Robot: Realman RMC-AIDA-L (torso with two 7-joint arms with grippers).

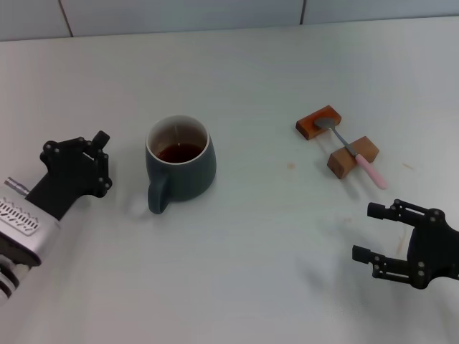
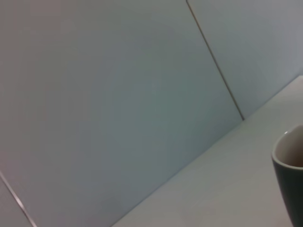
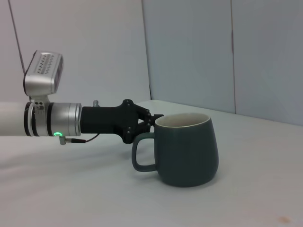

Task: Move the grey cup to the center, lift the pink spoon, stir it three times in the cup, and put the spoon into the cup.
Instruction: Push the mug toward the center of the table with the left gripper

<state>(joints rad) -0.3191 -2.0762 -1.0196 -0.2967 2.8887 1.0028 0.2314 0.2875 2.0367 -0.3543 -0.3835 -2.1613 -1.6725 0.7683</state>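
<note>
The right gripper [image 1: 374,231] hovers over the near right part of the desk [image 1: 237,287], jaws set wide with nothing between them. It points left, towards the middle of the desk, and is well apart from every object.

The left gripper [image 1: 100,159] sits at the near left, just beside the grey cup [image 1: 181,166] and apart from it. Its jaws are shut. In the right wrist view this gripper [image 3: 142,124] lies to the left of the cup [image 3: 185,147], level with the handle.

The grey cup stands upright, left of the desk centre, handle turned towards the near left. It holds dark brown liquid [image 1: 179,152]. In the left wrist view only the rim and part of the wall of the cup [image 2: 289,176] show.

Farther right, the pink spoon [image 1: 353,152] rests across two brown blocks [image 1: 336,140], bowl on the far block, pink handle overhanging the near block.

Judged hazards:
- The cup is not yet centred. A fast or off-axis push by the left gripper could tip it or slop the liquid.
- A grip on the loop handle alone could let the cup swing.
- The spoon handle is slim; a badly aligned pinch could flick it off the blocks.
</note>
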